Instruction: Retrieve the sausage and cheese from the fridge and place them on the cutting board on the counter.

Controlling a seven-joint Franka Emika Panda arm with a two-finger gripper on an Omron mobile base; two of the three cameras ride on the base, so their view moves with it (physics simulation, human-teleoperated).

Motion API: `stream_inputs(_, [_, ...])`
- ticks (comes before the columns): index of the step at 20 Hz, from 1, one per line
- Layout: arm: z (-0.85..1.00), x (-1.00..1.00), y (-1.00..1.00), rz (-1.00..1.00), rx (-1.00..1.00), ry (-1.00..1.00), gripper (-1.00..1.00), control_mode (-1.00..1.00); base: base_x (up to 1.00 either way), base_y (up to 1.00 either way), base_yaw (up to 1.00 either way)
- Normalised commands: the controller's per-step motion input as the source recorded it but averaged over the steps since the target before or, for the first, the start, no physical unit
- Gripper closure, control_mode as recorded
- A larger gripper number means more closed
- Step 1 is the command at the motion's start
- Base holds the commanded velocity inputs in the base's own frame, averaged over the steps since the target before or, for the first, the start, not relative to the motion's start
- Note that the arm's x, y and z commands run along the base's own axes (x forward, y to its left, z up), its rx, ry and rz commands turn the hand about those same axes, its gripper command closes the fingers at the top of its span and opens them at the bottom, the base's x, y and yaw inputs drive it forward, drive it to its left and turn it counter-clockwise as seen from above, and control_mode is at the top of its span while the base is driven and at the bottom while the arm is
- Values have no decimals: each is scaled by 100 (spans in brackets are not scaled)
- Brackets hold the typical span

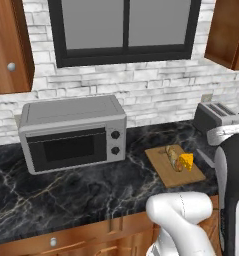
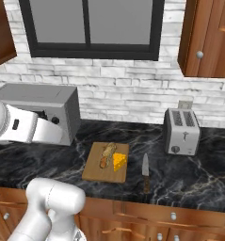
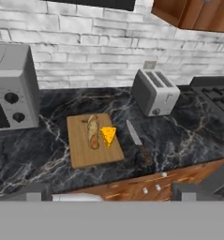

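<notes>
On the black marble counter (image 1: 81, 192) lies the wooden cutting board (image 1: 166, 174) (image 2: 96, 170) (image 3: 80, 152). The yellow cheese (image 1: 186, 161) (image 2: 119, 162) (image 3: 108, 136) rests on it. Beside the cheese lies a tan bread roll (image 2: 109, 150) (image 3: 92, 126), and a slim red-brown piece at its near end looks like the sausage (image 2: 103, 163) (image 3: 94, 142). In the hand view my gripper (image 3: 115, 194) hangs back from the counter's front edge, open, with nothing between its fingertips (image 3: 34, 192). The fridge is out of view.
A grey microwave (image 1: 71, 132) stands left of the board and a toaster (image 2: 181, 131) to its right. A knife (image 2: 145, 172) lies between board and toaster. A stove top (image 3: 216, 96) shows at the far right. Wall cabinets hang above both ends.
</notes>
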Motion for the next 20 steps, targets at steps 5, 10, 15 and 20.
stream_inputs(5, [4,-35,39,9,6,-3,-100,-100,0,0,0])
stream_inputs(10, [0,-3,32,8,0,-5,-100,-100,0,0,0])
stream_inputs(15, [-10,3,2,9,0,2,-100,-100,0,0,0])
stream_inputs(20, [0,0,0,0,0,0,-100,100,-44,7,7])
